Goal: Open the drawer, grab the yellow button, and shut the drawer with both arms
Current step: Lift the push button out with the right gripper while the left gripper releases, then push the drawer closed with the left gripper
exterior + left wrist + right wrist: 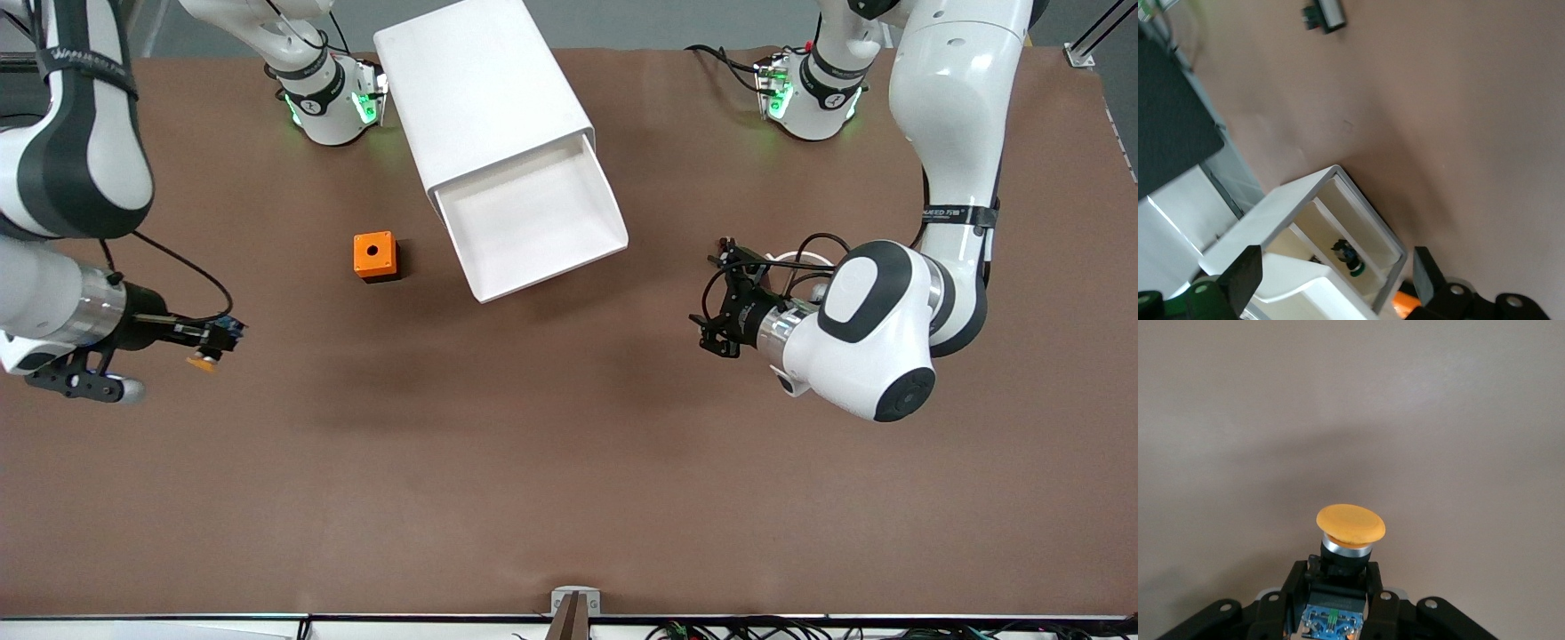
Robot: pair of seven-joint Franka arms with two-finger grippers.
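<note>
The white cabinet (476, 84) stands between the two arm bases. Its uppermost drawer (533, 222) is pulled out and shows a plain white, empty inside. My right gripper (218, 338) hangs over bare table toward the right arm's end, shut on the button (204, 361). In the right wrist view the button's orange cap (1350, 522) and dark body stick out from between the right gripper's (1338, 580) fingers. My left gripper (716, 307) is open and empty over the table toward the left arm's end, its fingertips (1238, 280) spread wide and facing the drawer (1291, 287).
An orange cube box with a round hole (374, 256) sits on the table beside the open drawer, toward the right arm's end. In the left wrist view a small dark part with a green cap (1350, 257) lies in a lower compartment of the cabinet (1305, 190).
</note>
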